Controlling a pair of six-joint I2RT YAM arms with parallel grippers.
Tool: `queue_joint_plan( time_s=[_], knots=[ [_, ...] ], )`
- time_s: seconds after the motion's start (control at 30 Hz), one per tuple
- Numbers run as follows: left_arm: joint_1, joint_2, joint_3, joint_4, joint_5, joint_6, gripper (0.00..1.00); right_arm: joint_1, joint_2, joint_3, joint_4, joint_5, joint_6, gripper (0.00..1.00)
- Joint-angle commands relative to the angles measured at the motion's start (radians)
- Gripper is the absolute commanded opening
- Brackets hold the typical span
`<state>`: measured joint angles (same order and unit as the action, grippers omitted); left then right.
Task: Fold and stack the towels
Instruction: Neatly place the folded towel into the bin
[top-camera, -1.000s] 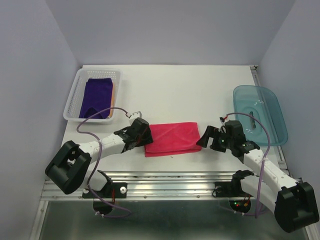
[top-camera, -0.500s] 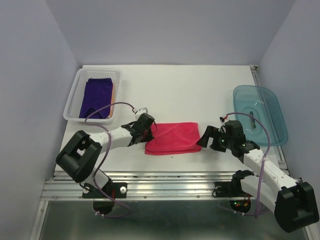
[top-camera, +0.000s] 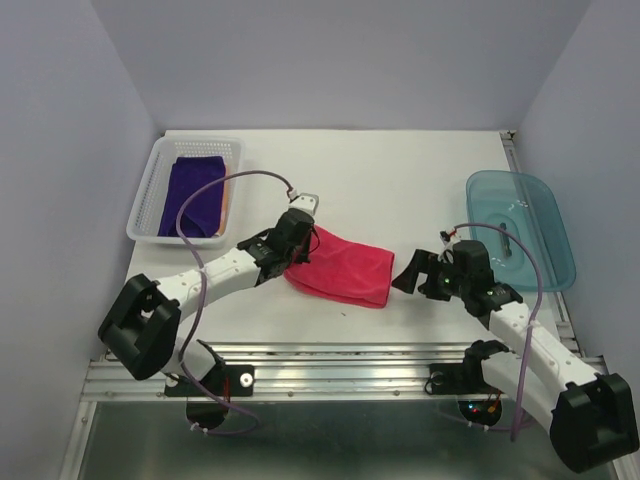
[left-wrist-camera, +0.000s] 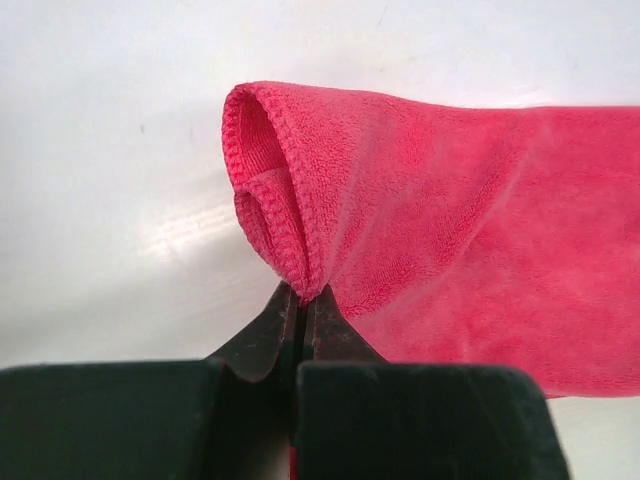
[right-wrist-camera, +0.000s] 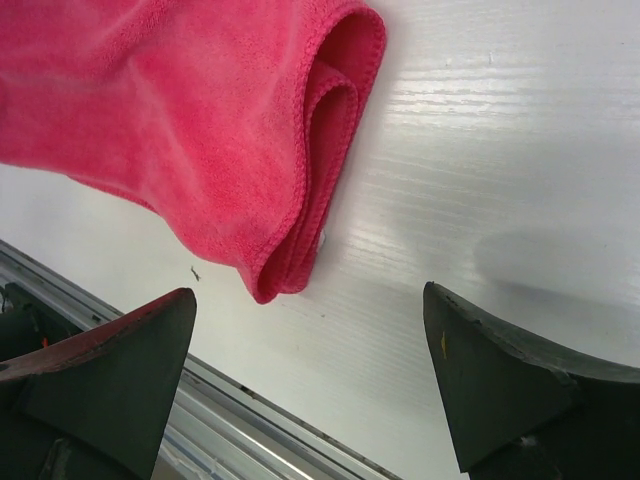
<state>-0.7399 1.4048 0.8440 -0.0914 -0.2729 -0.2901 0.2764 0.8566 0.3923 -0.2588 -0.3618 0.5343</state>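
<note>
I have my left claw (left-wrist-camera: 303, 303) clamped on a hemmed corner of the folded pink-red cloth towel (top-camera: 345, 272). The towel lies askew on the white table (top-camera: 390, 180), midway along its near edge. My right claw (right-wrist-camera: 308, 295) gapes apart beside the towel's other end, holding nothing. The dark purple towel (top-camera: 195, 192) sits in the white plastic basket (top-camera: 147, 200) at the far left corner.

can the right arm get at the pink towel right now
Probably yes. The right fingers are open and sit just beside the towel's right end, with nothing between them. The left fingers pinch its other end, well out of the way.
</note>
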Motion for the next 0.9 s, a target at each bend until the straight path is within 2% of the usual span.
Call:
queue_joint_plan(
  time_s=[0.0, 0.2, 0.37, 0.53, 0.77, 0.87],
  knots=[
    [-0.004, -0.017, 0.056, 0.160, 0.030, 0.346, 0.00, 0.007, -0.025, 0.039, 0.063, -0.034, -0.013, 1.00],
    [-0.004, 0.155, 0.237, 0.093, -0.015, 0.580, 0.00, 0.006, -0.056, 0.029, 0.056, -0.012, -0.010, 1.00],
    [-0.004, 0.180, 0.293, 0.071, -0.065, 0.776, 0.00, 0.007, -0.062, 0.030, 0.052, 0.015, -0.008, 1.00],
    [-0.004, 0.166, 0.319, 0.085, -0.009, 0.997, 0.00, 0.006, -0.038, 0.040, 0.029, 0.061, -0.010, 1.00],
    [0.011, 0.215, 0.340, 0.085, 0.015, 1.218, 0.00, 0.006, -0.031, 0.042, -0.004, 0.107, -0.002, 1.00],
    [0.036, 0.238, 0.403, 0.049, 0.124, 1.278, 0.00, 0.006, -0.034, 0.049, -0.023, 0.164, 0.003, 1.00]
  ],
)
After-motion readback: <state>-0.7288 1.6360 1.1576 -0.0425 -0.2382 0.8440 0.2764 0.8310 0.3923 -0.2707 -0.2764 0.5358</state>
